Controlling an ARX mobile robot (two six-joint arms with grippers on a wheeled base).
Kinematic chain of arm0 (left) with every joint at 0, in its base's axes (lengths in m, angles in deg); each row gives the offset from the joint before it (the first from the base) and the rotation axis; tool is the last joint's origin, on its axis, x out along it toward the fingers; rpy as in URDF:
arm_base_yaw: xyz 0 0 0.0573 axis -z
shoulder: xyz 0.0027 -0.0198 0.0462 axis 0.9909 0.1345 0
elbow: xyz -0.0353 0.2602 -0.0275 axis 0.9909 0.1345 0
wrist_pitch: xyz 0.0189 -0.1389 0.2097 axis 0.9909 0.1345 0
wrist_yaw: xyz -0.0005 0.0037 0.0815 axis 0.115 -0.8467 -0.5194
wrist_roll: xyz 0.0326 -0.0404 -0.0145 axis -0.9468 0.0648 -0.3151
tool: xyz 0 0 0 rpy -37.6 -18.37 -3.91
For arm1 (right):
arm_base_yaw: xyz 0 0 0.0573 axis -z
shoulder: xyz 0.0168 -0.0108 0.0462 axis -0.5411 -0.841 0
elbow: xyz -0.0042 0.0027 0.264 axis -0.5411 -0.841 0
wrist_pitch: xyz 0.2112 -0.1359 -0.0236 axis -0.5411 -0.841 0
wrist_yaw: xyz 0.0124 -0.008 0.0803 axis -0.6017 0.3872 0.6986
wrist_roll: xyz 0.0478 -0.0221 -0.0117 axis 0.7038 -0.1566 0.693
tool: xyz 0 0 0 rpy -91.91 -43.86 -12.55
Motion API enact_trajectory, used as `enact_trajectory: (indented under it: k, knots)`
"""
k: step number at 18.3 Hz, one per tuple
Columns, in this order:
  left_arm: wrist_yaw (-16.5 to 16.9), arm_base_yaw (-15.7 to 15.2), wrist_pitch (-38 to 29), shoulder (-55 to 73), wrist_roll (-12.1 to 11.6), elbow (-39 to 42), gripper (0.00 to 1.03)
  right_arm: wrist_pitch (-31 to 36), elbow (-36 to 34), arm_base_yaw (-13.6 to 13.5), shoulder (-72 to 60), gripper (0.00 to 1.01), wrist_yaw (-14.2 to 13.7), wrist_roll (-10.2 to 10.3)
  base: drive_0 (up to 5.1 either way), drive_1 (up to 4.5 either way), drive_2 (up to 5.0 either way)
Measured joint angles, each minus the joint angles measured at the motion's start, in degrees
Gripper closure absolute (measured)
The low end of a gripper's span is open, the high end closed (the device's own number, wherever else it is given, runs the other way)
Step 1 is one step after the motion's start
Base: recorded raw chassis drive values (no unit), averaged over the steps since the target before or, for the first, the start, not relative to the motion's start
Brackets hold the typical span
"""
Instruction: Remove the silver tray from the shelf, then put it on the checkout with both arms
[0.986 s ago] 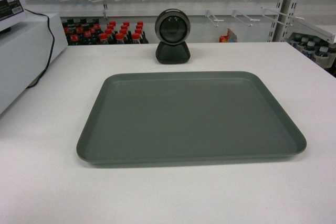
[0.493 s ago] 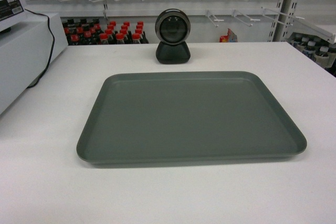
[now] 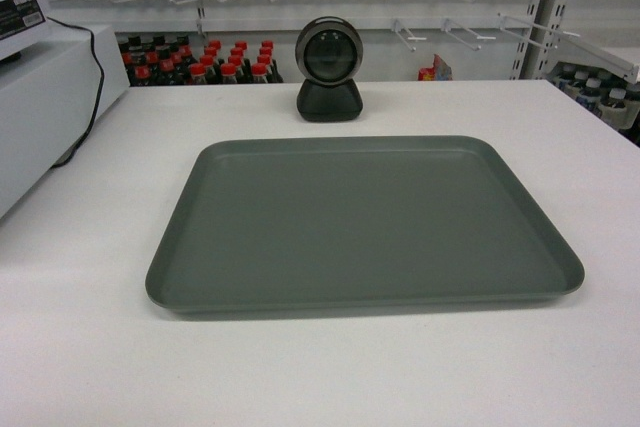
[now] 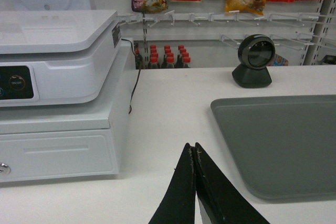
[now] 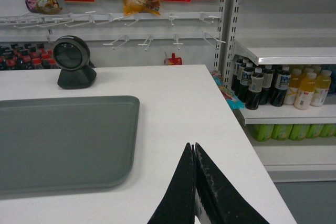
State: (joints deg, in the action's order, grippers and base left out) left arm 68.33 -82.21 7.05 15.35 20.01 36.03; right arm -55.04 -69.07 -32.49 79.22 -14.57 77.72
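One matte grey, round-cornered silver tray [image 3: 365, 222] flat on smooth white checkout [image 3: 320, 367].

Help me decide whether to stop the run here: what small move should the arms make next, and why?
Probably none beyond holding clear. The silver tray lies flat on the checkout, and the left gripper and right gripper are shut, empty, beside it without touching. The placement looks finished.
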Motion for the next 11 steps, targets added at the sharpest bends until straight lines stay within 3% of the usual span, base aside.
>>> enact_trajectory:
  k: [1,11]
  knots:
    - [0.11,0.00,9.62,-6.71,0.00,-0.04,1.01,-9.14,0.02,0.00,5.90,0.99,0.17,0.00,0.0,0.00,0.0]
    - [0.07,0.00,9.44,-8.79,-0.13,-0.04,1.01,-10.01,0.02,0.00,9.46,0.99,0.13,0.00,0.0,0.00,0.0]
